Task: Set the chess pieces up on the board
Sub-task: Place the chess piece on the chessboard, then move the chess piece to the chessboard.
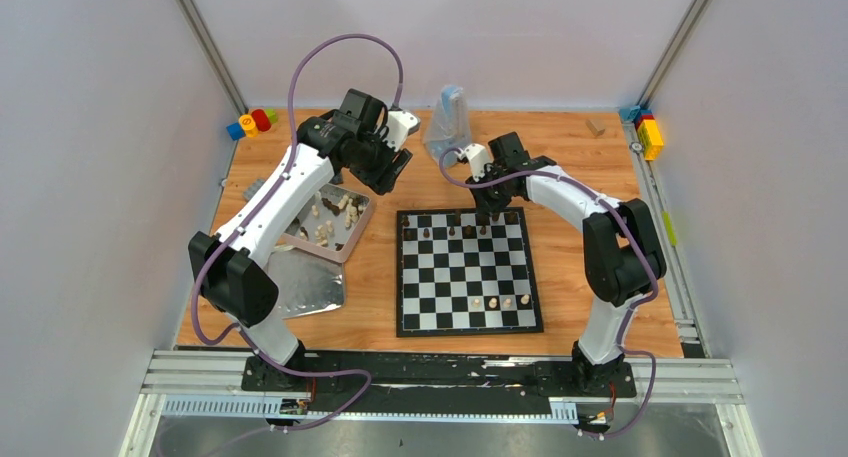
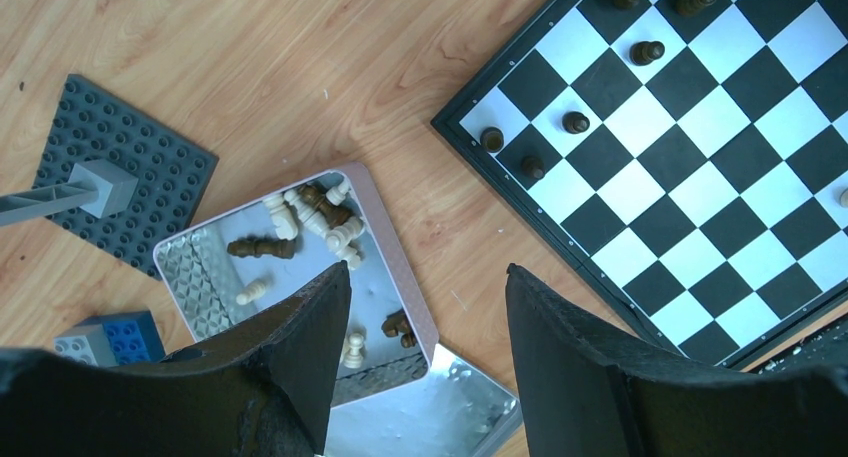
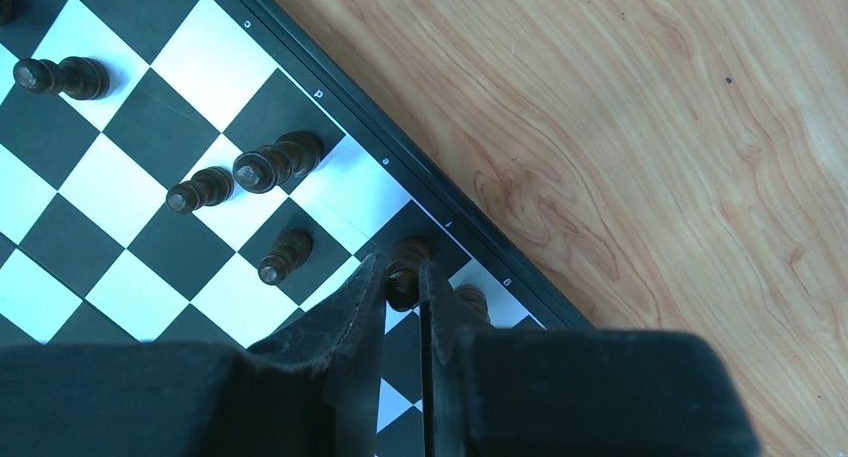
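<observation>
One dark piece [image 3: 408, 255] pinched in right gripper [image 3: 402, 279].

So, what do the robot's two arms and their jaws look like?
Both the left arm and right arm have white links with chunky black joints. A purple cable loops along each. The jaws are matte black, wedge-shaped, with a rough-textured surface.
</observation>
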Motion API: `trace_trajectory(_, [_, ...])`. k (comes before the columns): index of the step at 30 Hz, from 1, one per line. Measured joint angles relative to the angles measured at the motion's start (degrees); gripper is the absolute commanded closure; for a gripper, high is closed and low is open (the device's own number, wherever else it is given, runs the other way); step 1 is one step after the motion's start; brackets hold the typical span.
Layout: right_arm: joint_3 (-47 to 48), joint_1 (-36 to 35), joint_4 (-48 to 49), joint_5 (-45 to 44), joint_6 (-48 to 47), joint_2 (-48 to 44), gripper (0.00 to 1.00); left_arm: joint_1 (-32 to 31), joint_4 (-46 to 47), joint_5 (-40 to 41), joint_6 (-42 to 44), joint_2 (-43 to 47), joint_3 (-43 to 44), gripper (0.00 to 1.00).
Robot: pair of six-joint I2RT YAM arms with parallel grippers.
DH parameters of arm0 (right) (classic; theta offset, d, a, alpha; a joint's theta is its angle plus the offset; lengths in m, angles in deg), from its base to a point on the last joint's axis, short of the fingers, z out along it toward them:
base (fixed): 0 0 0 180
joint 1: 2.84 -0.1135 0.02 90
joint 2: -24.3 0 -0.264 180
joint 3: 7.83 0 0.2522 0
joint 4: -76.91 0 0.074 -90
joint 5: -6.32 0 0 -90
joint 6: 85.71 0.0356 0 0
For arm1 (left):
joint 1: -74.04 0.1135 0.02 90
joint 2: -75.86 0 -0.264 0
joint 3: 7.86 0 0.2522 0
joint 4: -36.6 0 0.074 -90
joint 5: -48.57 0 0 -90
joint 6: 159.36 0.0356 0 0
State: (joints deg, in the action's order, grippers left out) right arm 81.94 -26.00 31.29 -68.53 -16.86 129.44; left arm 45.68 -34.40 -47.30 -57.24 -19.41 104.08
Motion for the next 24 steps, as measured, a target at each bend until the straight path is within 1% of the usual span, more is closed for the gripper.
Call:
trace_trajectory(2, [0.00,0.00,-0.02,0.00,0.02,0.02,0.86,0.00,0.02,0.02,0.00,0.00,0.00,0.34])
trace_trajectory(3, [0.00,0.00,0.00,0.00,0.00,0.04,0.80,0.00,0.07,0.02,0.00,0.00,0.00,0.34])
trace_trajectory(4, [0.00,0.00,0.00,0.00,0.02,0.04,0.71,0.00,0.07,0.02,0.00,0.00,0.00,0.33])
trace_trajectory(6, [0.00,0.00,-0.04,0.04,0.02,0.04,0.56,0.02,0.09,0.02,0.00,0.00,0.00,0.33])
trace_trajectory(8, [0.00,0.00,-0.33,0.17,0.04,0.04,0.48,0.00,0.09,0.04,0.00,0.00,0.00,0.34])
trace_trajectory(9, [0.00,0.00,-0.44,0.20,0.24,0.04,0.45,0.02,0.09,0.04,0.00,0.00,0.00,0.34])
trace_trajectory(11, [0.00,0.00,-0.48,0.37,0.11,0.04,0.43,0.02,0.11,0.11,0.02,0.00,-0.02,0.34])
trace_trajectory(16, [0.68,0.00,-0.72,1.03,0.07,0.04,0.42,0.02,0.11,0.44,0.00,0.00,-0.02,0.34])
trace_trajectory(24, [3.56,-0.94,-1.20,1.73,-0.20,-0.55,0.43,0.48,0.22,1.14,0.00,0.24,-0.02,0.33])
